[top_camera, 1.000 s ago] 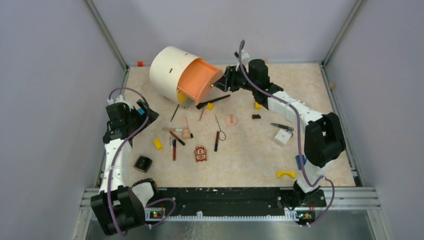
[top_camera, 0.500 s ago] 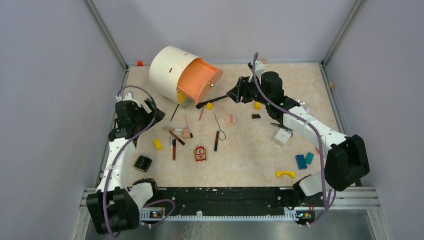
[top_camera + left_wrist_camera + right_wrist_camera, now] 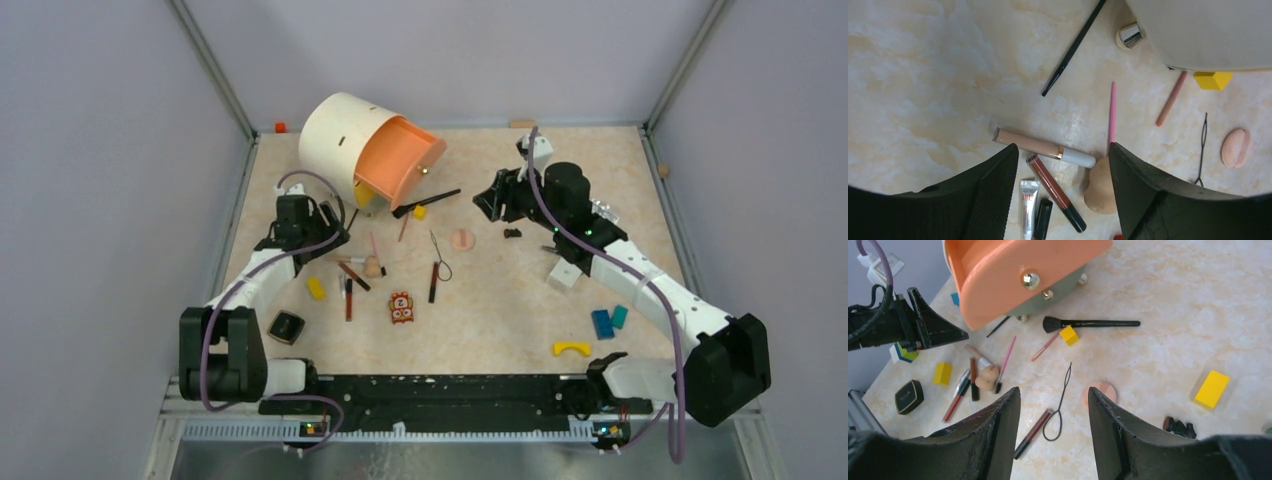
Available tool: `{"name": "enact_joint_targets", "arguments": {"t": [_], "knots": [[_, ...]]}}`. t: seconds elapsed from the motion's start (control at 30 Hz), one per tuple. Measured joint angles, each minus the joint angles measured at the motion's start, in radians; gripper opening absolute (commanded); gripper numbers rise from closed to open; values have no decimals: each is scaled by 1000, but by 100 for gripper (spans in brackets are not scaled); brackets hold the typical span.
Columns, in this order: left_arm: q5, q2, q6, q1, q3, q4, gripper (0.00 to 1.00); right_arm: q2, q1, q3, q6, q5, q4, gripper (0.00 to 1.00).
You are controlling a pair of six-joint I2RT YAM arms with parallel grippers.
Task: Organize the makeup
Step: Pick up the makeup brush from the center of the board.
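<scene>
The makeup lies scattered left of centre. Under my open left gripper (image 3: 1063, 150) (image 3: 335, 235) are a beige tube with a white cap (image 3: 1043, 148), a brown gloss tube (image 3: 1055, 192) and a peach sponge (image 3: 1100, 187). A pink pencil (image 3: 1111, 115) and a black pencil (image 3: 1073, 47) lie beyond them. Nothing is between the jaws. My right gripper (image 3: 1054, 390) (image 3: 487, 197) hangs open and empty above the wire-loop tool (image 3: 1060, 405), a red gloss stick (image 3: 1033, 432) and a round peach puff (image 3: 1103, 390). A black brush (image 3: 1088, 324) lies by the drum.
A cream drum organizer (image 3: 335, 135) with an open orange drawer (image 3: 400, 158) stands at the back left. Yellow blocks (image 3: 316, 288), a toy figure (image 3: 402, 308), a black compact (image 3: 286, 327), a white box (image 3: 566, 272) and blue blocks (image 3: 608, 320) lie around.
My left arm has swung right from the table's left edge to above the makeup cluster, its jaws narrowing a little. My right arm has drawn back from the orange drawer.
</scene>
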Motion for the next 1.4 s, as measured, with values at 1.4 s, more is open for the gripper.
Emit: {"name": "enact_joint_targets", "arguments": {"t": [1.4], "knots": [[-238, 439, 163, -70, 186, 175, 60, -17, 0, -41, -18, -7, -84, 51]]}}
